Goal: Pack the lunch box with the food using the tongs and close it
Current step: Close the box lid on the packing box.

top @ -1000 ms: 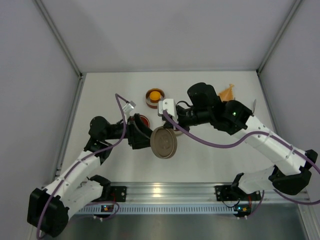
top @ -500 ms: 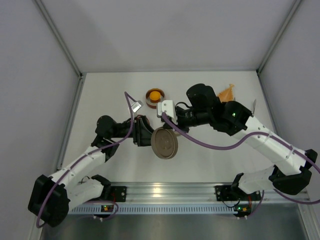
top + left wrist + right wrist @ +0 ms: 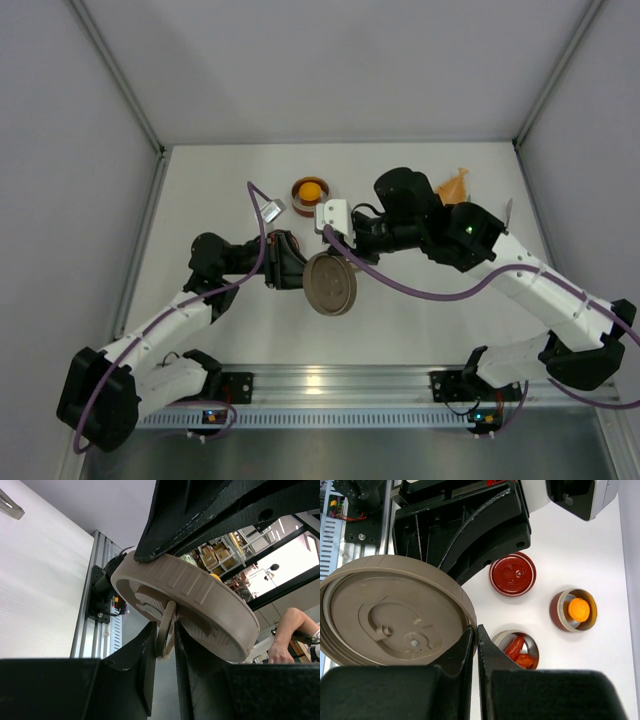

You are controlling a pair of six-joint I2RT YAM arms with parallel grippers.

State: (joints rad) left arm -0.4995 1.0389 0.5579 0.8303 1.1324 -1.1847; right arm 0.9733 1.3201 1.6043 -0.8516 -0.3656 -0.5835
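From above, the left gripper (image 3: 300, 272) and right gripper (image 3: 338, 256) meet on a tilted round beige plastic lid (image 3: 330, 290). Behind them a round orange-yellow lump of food (image 3: 310, 189) sits in a small round tin (image 3: 297, 197), and the slim grey metal tongs (image 3: 507, 212) lie by the right wall, too small to tell whether spread or pressed together. The left wrist view shows that gripper's fingers (image 3: 145, 660) still part open around the lid's thin handle tab (image 3: 166, 627). In the right wrist view the jaws are clamped on the lid's rim, a longish red piece of food (image 3: 514, 646) lies in a second tin (image 3: 536, 651) just beside them, and a round dark-red cap (image 3: 512, 574) lies beyond.
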